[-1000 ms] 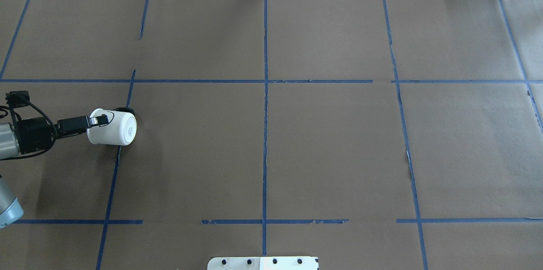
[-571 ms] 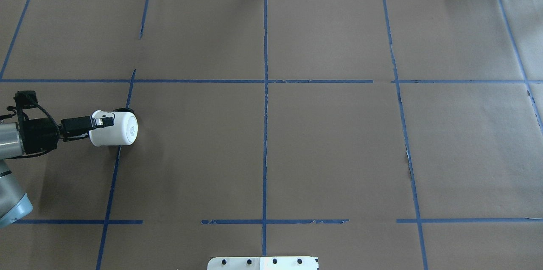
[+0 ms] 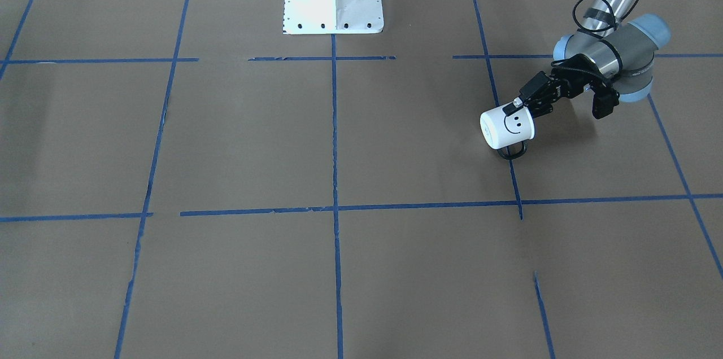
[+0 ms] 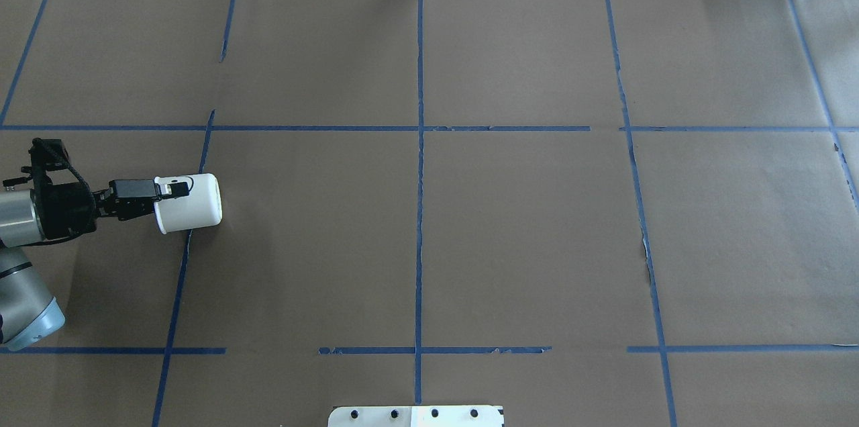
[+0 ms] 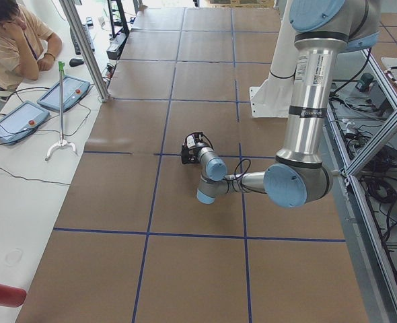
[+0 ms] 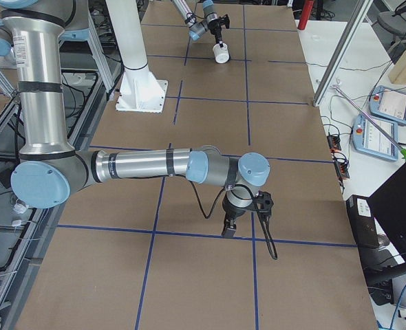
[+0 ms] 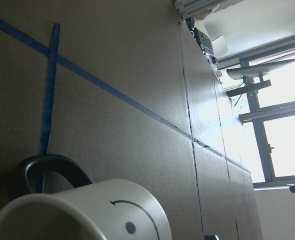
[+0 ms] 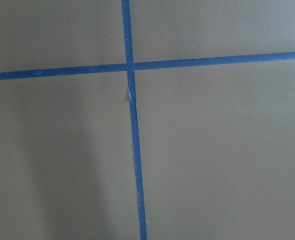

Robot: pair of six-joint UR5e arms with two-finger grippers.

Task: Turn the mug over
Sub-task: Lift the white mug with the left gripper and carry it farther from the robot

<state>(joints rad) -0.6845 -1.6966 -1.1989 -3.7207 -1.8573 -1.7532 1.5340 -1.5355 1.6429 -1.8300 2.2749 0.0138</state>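
Well to the left of the robot's white base (image 4: 416, 415), the left claw (image 4: 176, 189) pinches the rim of the mug (image 4: 190, 203), which over the last second has turned only slightly, lying on its side all along, so the flip looks about half done. Its black handle (image 3: 513, 151) hangs underneath, close over the paper (image 4: 537, 246), and the left arm (image 4: 20, 225) reaches in low, wrist nearly level. Far on the base's other side the right claw (image 6: 228, 232) points down, wide open.
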